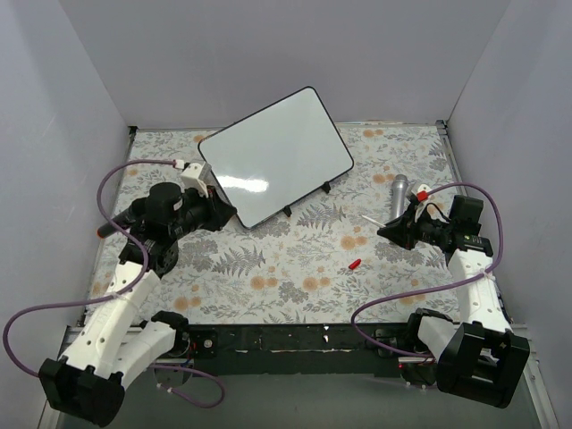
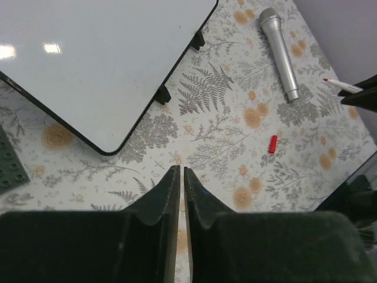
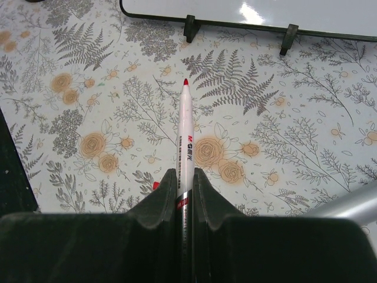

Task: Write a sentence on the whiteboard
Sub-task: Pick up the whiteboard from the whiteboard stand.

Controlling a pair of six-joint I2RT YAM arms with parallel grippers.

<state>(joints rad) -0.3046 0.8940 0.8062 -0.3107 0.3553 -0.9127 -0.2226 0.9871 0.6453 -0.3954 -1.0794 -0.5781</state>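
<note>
Currently right end effector (image 3: 185, 173) grips the uncapped red marker (image 3: 186, 124), tip aimed at the blank whiteboard (image 1: 273, 165) at the far-centre of the surface (image 1: 295, 268), left end effector (image 2: 181, 171) closed empty near its corner, so approach should be slow, tip square to the board, light pressure.

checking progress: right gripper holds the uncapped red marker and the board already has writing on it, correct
Not quite. The right gripper does hold the uncapped red marker, but the whiteboard is blank, as the top external view shows.
</note>
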